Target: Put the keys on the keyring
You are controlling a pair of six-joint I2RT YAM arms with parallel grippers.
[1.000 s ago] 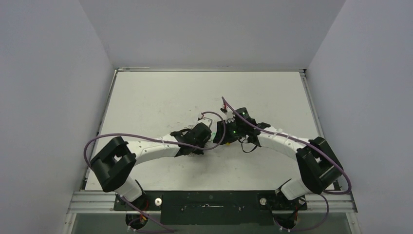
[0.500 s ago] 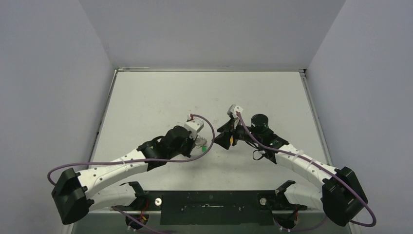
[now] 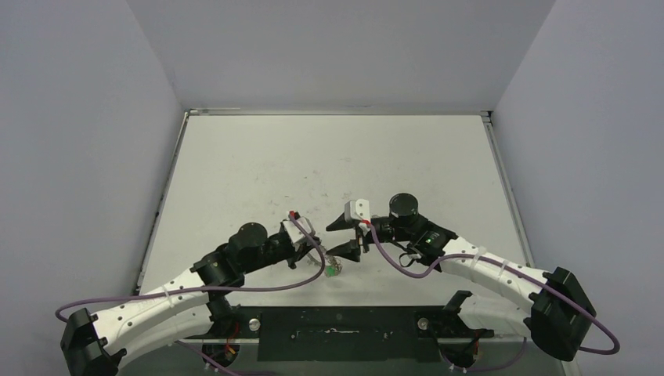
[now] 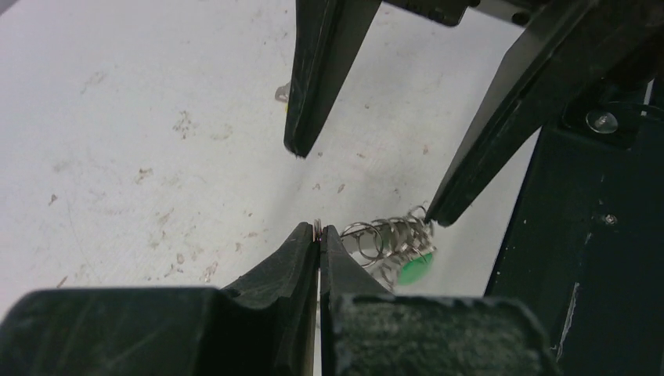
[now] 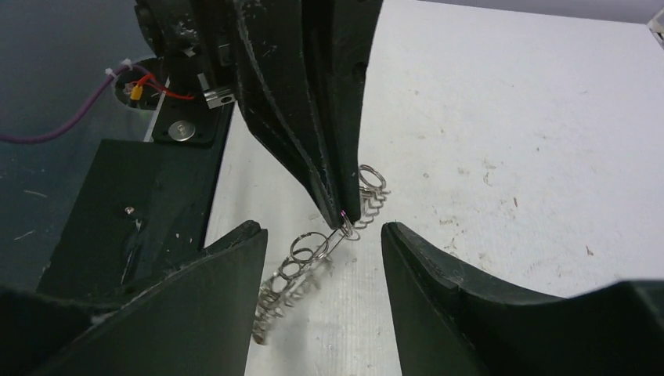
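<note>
Between the spread fingers of the right tool (image 5: 321,229) is the keyring (image 4: 391,239), pinched tight by the left tool (image 4: 319,229), near the 6 o'clock edge of the surface (image 3: 313,157); open room toward 12 o'clock.

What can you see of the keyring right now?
The keyring shows as a silvery metal row of small wire loops, drooping from the one loop that the shut left gripper pinches. A green key head sits at its lower loops. The open right gripper flanks it; no flat disc is discernible.
</note>
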